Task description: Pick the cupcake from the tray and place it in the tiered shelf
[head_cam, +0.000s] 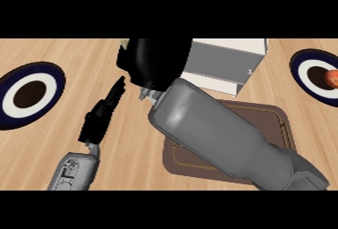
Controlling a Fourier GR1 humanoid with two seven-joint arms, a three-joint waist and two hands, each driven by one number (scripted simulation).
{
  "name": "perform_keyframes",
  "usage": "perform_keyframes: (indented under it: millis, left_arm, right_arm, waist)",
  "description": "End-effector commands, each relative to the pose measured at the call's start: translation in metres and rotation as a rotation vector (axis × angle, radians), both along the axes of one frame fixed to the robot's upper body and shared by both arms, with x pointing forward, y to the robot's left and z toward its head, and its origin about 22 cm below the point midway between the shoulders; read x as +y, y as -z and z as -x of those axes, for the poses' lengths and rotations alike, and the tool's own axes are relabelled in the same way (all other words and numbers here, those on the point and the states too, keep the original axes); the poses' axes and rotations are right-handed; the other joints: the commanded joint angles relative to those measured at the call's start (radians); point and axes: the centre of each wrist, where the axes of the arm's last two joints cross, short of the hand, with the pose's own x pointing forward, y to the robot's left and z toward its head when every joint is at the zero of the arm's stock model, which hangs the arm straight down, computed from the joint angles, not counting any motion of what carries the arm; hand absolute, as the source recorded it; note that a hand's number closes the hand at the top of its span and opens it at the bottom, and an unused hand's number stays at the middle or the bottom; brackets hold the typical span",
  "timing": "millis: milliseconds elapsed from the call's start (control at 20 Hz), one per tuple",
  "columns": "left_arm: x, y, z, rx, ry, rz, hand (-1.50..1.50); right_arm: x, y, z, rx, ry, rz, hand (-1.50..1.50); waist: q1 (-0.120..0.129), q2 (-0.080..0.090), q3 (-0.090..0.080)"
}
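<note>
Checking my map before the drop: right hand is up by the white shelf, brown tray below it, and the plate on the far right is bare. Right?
Not quite. The plate on the far right holds a small red thing at the picture's edge, as the head view shows. The right hand is up by the white shelf, with the brown tray below it.

no readable text, labels, numbers — none anywhere
</note>
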Motion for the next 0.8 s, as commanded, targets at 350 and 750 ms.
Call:
perform_keyframes:
  millis: [350, 750]
  left_arm:
    - [-0.003, 0.001, 0.0, 0.001, 0.002, 0.009, 0.0]
    - [0.007, 0.01, 0.009, -0.001, -0.02, 0.005, 0.0]
  right_arm:
    - [0.016, -0.07, -0.022, -0.01, 0.295, -0.128, 1.5]
    - [0.023, -0.09, -0.029, -0.049, 0.358, -0.091, 1.5]
  waist:
    - [-0.004, 0.008, 0.0]
    - [-0.022, 0.011, 0.003]
